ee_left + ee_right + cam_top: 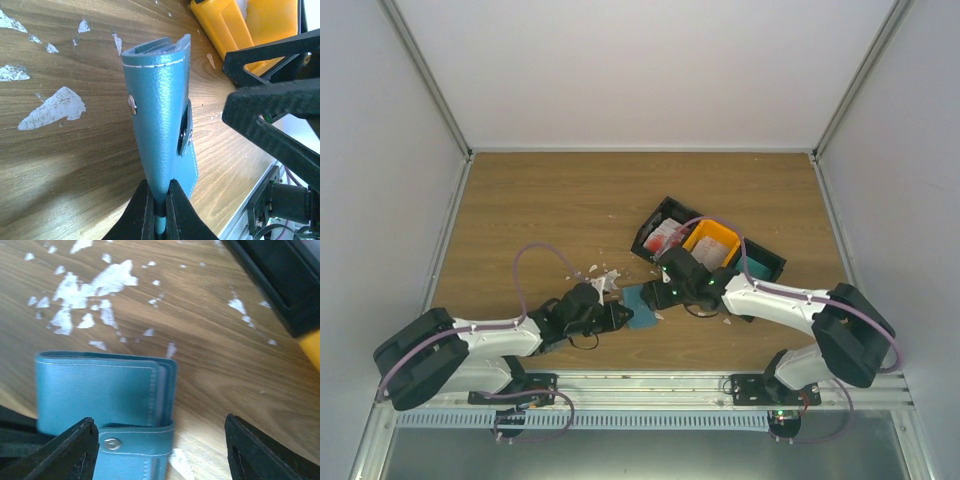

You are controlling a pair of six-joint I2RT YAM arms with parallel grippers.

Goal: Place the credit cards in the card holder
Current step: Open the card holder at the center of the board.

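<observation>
This is a robotics lab test cell — a closed-off bench, not a lived-in room. Plain white panels (650,70) wall in a wood-grain tabletop (560,200) on three sides, held by bare aluminium posts (425,75). The left arm (490,340) and the right arm (790,300), both white and black, are bolted to a metal rail (650,385) at the near edge — purple cables (518,270) loop along them.

left end effector (159,199) clamped, right one (160,424) spread
</observation>
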